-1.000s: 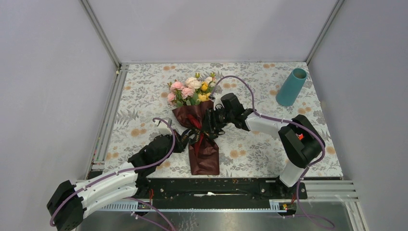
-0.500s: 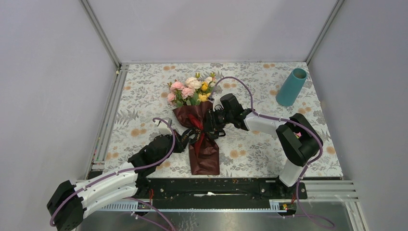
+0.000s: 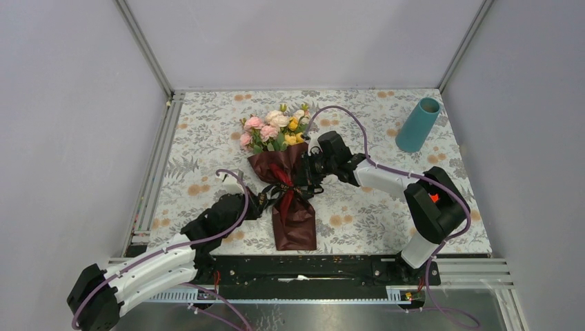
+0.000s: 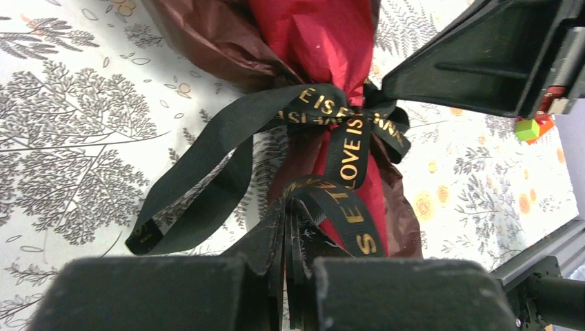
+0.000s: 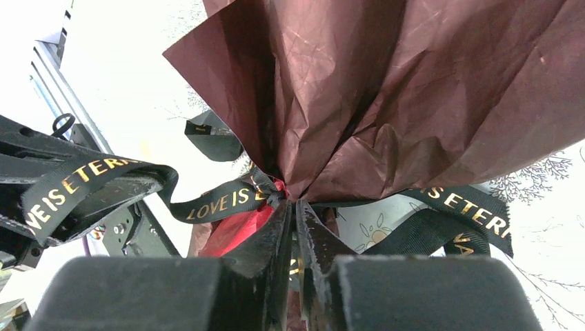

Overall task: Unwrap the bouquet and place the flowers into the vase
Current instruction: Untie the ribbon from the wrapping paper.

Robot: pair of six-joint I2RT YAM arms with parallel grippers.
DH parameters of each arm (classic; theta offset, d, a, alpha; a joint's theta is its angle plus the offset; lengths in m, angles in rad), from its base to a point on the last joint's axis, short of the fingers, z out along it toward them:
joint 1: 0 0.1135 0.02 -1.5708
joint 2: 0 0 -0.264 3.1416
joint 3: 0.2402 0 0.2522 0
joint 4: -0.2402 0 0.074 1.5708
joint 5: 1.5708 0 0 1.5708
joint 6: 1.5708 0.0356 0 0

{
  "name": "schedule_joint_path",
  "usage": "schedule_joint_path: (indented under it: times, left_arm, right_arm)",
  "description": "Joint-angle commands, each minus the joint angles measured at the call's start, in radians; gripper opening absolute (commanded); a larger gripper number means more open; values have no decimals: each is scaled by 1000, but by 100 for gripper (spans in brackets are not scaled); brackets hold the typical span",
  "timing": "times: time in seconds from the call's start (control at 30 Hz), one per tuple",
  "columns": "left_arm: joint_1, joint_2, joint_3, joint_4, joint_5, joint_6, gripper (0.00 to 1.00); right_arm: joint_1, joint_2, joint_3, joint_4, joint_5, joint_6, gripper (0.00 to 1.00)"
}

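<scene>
— Ribbon (image 4: 348, 152)?
— Pinched by left gripper (image 4: 293, 227), with jaws pressed together on one loop; knot (image 4: 359, 110) just beyond the tips.
— Right gripper (image 5: 295, 207)?
— Closed to a sliver on ribbon at that knot, under fanned paper (image 5: 414, 89).
— Bouquet (image 3: 293, 214)?
— Lay flat between both pairs of jaws, tied, with flowers (image 3: 274, 129) to the far side.
— Vase (image 3: 418, 125)?
— Stood well apart, beyond right jaws.

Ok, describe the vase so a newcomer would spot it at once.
Look at the floral-print tablecloth, far right corner. There stands a tall plain teal-blue cylinder vase, alone, well apart from the maroon-paper bouquet at the centre. Nothing else is teal.
</scene>
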Motion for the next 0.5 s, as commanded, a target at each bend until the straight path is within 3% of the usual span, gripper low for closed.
schedule_joint_path:
  times: [0.0, 0.13, 0.47]
  left_arm:
    - [22, 1, 41, -13, -13, 3, 0]
    - [33, -1, 40, 5, 11, 19, 0]
    - [81, 1, 47, -15, 52, 17, 0]
  right_arm:
    - [-9, -38, 41, -32, 24, 13, 10]
    - [-9, -35, 29, -28, 19, 13, 12]
    - [-109, -52, -33, -3, 6, 14, 45]
